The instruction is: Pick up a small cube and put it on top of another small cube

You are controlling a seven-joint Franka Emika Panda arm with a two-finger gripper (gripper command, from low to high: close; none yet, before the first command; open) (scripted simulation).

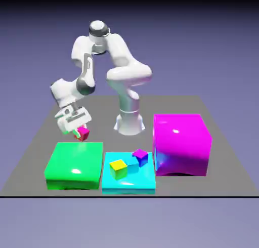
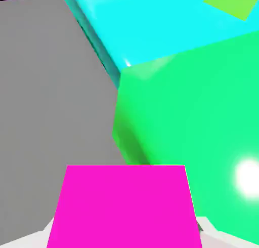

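My gripper [image 1: 81,132] is shut on the small crimson-magenta cube [image 1: 83,134], holding it just above the table behind the far edge of the green block [image 1: 74,163]. In the hand view that cube [image 2: 124,206] fills the bottom between the fingers. A small purple-topped cube [image 1: 140,156] and a small yellow-green cube [image 1: 119,168] rest on the cyan block [image 1: 128,178]. In the hand view, only a corner of the yellow-green cube [image 2: 230,1] shows at the top right.
A huge magenta block [image 1: 181,143] stands at the exterior view's right, beside the cyan block. The green block [image 2: 192,120] and cyan block [image 2: 146,24] lie close ahead of the hand. The robot's base [image 1: 129,121] stands behind the blocks.
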